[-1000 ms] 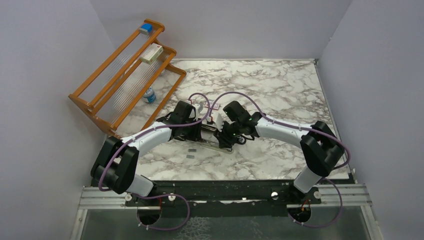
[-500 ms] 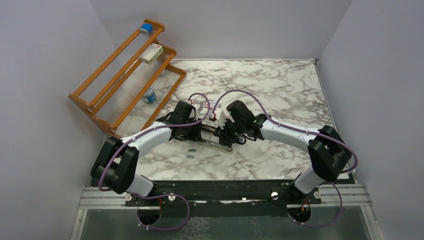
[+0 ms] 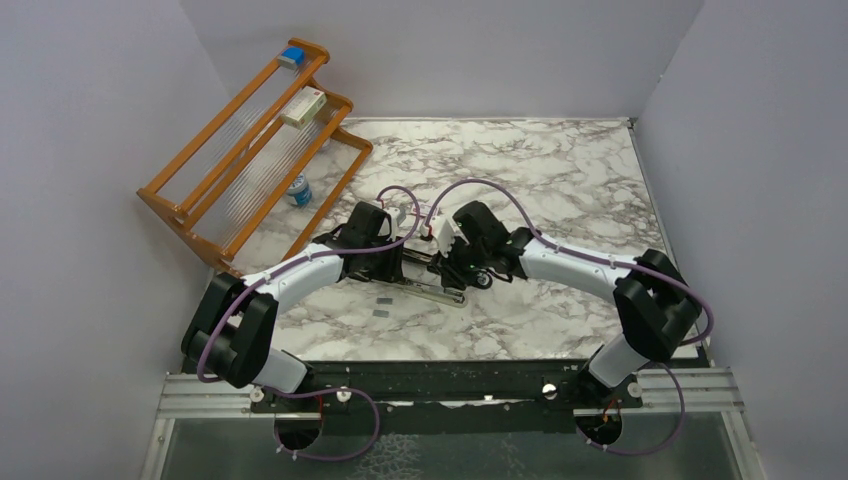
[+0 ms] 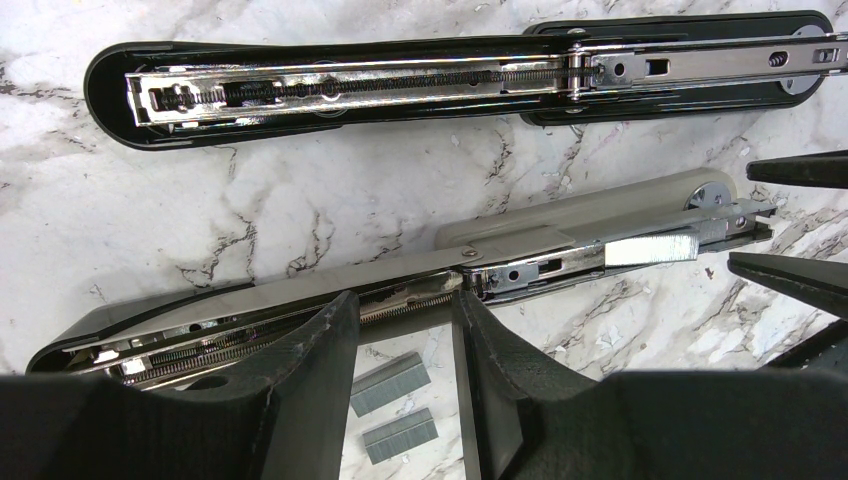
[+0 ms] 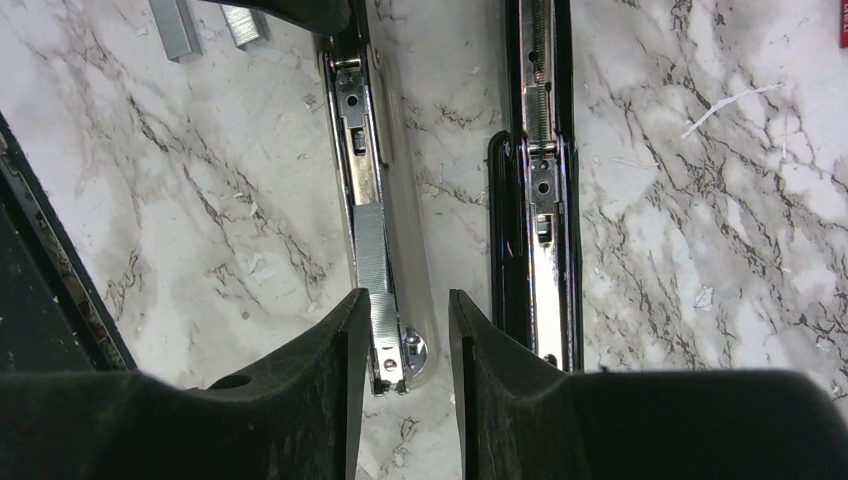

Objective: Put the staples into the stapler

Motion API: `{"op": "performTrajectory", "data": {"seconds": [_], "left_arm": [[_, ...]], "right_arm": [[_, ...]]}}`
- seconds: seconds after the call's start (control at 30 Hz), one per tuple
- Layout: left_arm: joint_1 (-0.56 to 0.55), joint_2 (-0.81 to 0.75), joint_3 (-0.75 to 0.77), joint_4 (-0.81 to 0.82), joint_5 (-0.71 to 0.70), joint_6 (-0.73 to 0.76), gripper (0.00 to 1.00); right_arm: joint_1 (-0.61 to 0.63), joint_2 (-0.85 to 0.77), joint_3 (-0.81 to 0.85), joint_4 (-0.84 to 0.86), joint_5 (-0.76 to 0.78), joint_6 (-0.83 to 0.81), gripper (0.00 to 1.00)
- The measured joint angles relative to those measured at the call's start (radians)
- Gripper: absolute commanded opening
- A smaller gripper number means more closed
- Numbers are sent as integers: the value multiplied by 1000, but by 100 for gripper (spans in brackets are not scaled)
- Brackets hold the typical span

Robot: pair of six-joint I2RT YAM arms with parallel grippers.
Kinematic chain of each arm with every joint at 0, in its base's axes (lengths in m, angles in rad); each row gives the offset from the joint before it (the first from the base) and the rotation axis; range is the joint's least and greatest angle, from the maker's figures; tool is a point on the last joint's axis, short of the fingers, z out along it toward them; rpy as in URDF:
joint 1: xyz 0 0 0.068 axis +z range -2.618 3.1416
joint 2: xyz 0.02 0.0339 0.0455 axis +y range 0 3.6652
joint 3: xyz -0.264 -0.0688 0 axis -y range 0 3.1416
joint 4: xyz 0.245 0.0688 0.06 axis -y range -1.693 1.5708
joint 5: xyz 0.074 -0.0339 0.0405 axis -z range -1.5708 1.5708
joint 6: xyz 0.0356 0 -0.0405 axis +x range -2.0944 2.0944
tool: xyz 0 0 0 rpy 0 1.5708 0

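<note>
A strip of staples sits in the rail of a grey stapler, with the black stapler opened flat just beside it on the marble table. The right gripper, fingers parted, straddles the loaded end; the left gripper, fingers spread, sits at its near edge
</note>
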Motion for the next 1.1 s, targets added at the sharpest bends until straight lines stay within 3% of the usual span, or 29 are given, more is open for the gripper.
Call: {"op": "performTrajectory", "data": {"seconds": [1.1], "left_arm": [[0,0,0,0,0,0,43]], "right_arm": [[0,63,0,21,-8,12,37]]}}
